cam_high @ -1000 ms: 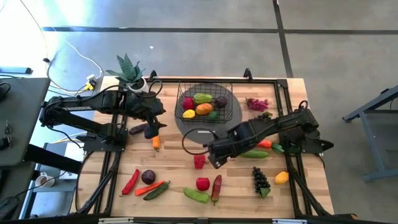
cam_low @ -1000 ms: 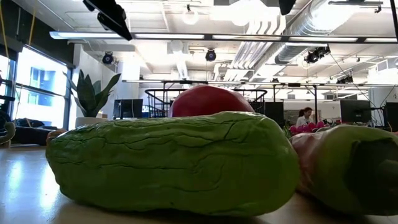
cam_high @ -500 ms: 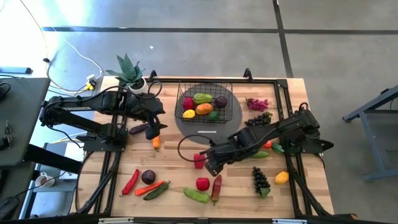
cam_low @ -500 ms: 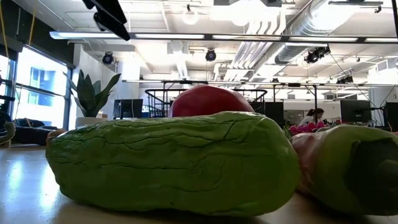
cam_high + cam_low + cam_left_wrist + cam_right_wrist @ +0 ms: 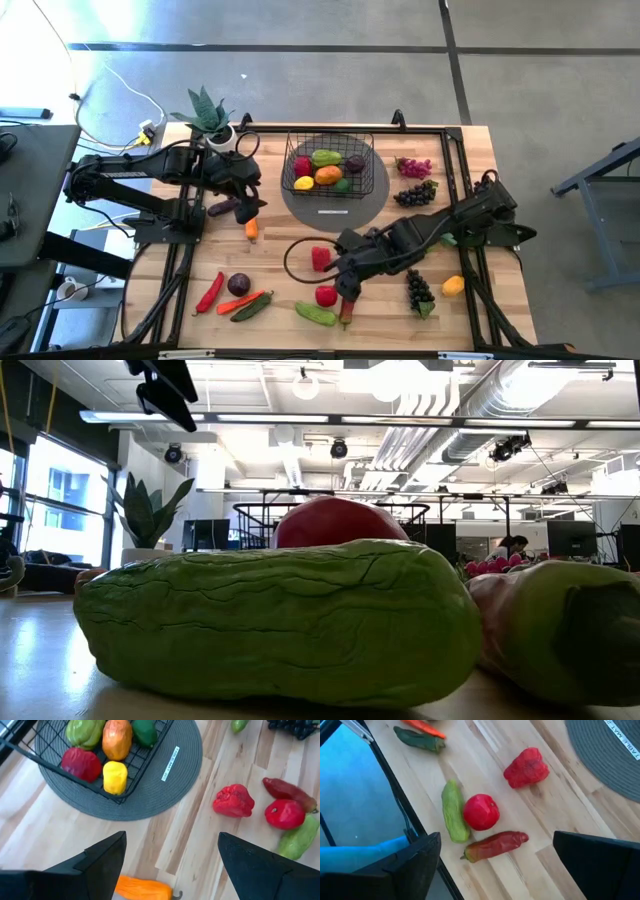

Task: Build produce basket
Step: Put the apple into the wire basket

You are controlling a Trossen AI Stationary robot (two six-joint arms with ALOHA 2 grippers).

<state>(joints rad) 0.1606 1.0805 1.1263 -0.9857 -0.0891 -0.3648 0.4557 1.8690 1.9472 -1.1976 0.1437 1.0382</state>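
The black wire basket [image 5: 328, 163] stands on a grey round mat [image 5: 372, 190] at the far middle and holds several produce pieces. Loose produce lies around it. My right gripper [image 5: 346, 284] is open and empty above the near middle. In the right wrist view [image 5: 497, 870] it hovers over a red tomato [image 5: 481, 812], a green cucumber [image 5: 452, 811] and a dark red chilli [image 5: 495, 845], with a red pepper [image 5: 526, 767] beyond. My left gripper [image 5: 247, 208] is open and empty, left of the mat, above an orange pepper [image 5: 142, 887].
Dark and pink grapes [image 5: 413, 180] lie right of the mat. Dark grapes [image 5: 418, 290] and a yellow piece [image 5: 453, 286] lie near right. A red chilli [image 5: 210, 291], a purple onion [image 5: 238, 284] and a carrot lie near left. A potted plant [image 5: 208, 115] stands far left.
My right gripper has moved toward the table's near edge, from beside the red pepper to above the tomato and the dark red chilli, staying open. The produce has stayed where it was.
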